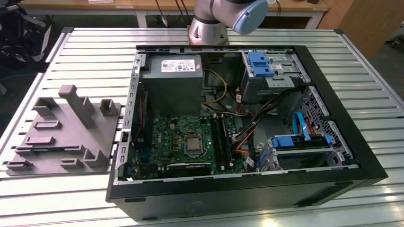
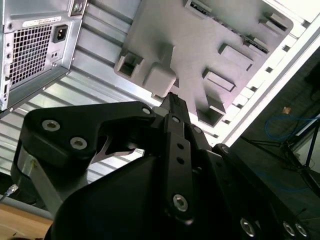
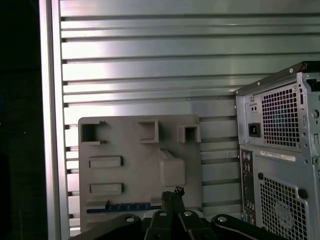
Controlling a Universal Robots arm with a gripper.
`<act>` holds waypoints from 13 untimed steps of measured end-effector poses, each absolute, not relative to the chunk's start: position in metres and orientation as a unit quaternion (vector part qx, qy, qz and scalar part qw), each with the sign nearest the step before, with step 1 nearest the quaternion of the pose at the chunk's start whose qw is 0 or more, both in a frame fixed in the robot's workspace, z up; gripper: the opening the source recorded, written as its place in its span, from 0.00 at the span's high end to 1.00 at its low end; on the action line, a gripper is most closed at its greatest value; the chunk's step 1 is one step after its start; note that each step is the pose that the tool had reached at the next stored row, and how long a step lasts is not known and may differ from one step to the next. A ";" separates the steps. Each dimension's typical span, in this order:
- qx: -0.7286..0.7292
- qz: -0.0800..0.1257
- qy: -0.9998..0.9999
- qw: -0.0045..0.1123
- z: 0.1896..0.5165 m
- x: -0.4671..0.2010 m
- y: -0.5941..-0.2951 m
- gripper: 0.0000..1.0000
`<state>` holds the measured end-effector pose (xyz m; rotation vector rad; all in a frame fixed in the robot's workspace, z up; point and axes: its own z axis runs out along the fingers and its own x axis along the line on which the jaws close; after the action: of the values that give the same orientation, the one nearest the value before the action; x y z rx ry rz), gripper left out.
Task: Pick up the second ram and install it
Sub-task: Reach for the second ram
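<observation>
The second ram [image 3: 120,207] is a thin bluish strip lying in a slot along one edge of the grey holder fixture [image 3: 135,155]. My gripper [image 3: 172,193] hovers well above this fixture, its black fingertips pressed together with nothing between them. In the second wrist view the gripper [image 2: 172,101] points down at the fixture [image 2: 210,35] from high up. The open computer case [image 1: 246,123] holds the green motherboard [image 1: 183,137] with its long black slot rails [image 1: 221,137]. The fixture [image 1: 63,132] stands at the exterior view's left of the case.
Everything rests on a slatted aluminium table [image 1: 353,61]. The case's rear panel with vents [image 3: 280,165] rises beside the fixture. The arm's base [image 1: 208,28] stands behind the case. Inside are a grey power supply [image 1: 171,85], blue drive brackets [image 1: 260,64] and loose cables [image 1: 252,123].
</observation>
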<state>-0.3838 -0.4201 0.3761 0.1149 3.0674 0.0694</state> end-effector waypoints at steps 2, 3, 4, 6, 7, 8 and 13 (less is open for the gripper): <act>0.037 0.023 0.998 0.036 0.375 -0.386 -0.423 0.90; 0.037 0.023 0.998 0.036 0.374 -0.387 -0.425 0.90; 0.037 0.023 0.998 0.036 0.374 -0.387 -0.427 0.90; 0.037 0.023 0.998 0.036 0.372 -0.389 -0.430 0.90; 0.037 0.023 0.998 0.036 0.372 -0.390 -0.431 0.90; 0.037 0.023 0.998 0.036 0.371 -0.391 -0.433 0.90; 0.037 0.023 0.998 0.036 0.367 -0.399 -0.439 0.90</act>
<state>-0.3989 -0.4390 0.3669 0.1148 3.0674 0.0694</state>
